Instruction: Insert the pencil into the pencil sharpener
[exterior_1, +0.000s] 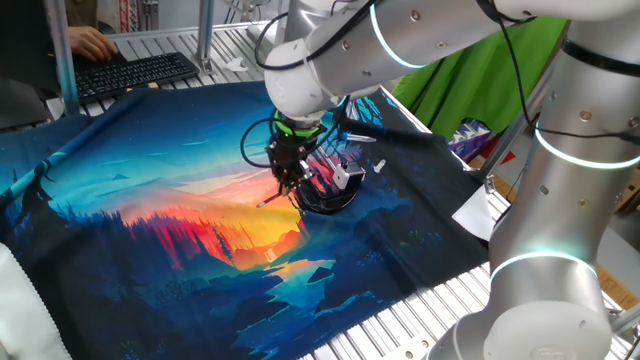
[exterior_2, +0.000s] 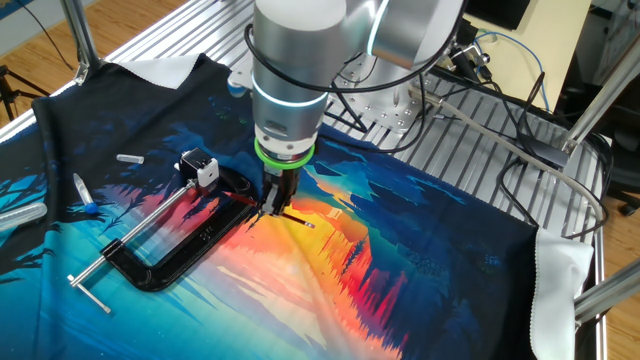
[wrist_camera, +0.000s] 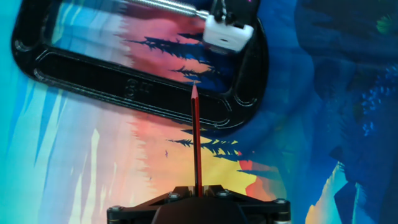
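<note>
The pencil (wrist_camera: 196, 140) is pinched partway along its length between the gripper's (wrist_camera: 198, 194) two closed fingers, and in the hand view it runs straight away from them with its tip just short of the clamp's near bar. It is dark red, and its point aims toward the pencil sharpener (wrist_camera: 227, 34) — a small whitish block held at the end of the clamp's silver threaded rod (wrist_camera: 165, 7), at the far side of the frame opening. Tip and sharpener are still apart, with the open space inside the clamp between them.

The table (exterior_2: 470, 140) is metal and slatted, and a large printed cloth (exterior_2: 420, 260) covers most of it, showing a sunset, trees and blue hills. The robot arm (exterior_2: 295, 60) stands over the cloth, silver with a glowing ring, and reaches down so that the gripper (exterior_2: 277, 205) hangs just above the fabric with the pencil (exterior_2: 293, 216) sticking out low and nearly level.

The black C-shaped clamp (exterior_2: 190, 250) lies flat on the cloth just beside the gripper, its rod (exterior_2: 140, 240) ending in a T-handle near the cloth's edge. The sharpener (exterior_2: 200, 166) sits at the clamp's other end.

In one fixed view — from the opposite side — the gripper (exterior_1: 290, 175) hides much of the clamp (exterior_1: 325, 200), and the pencil (exterior_1: 272, 198) shows only as a short thin stick.
</note>
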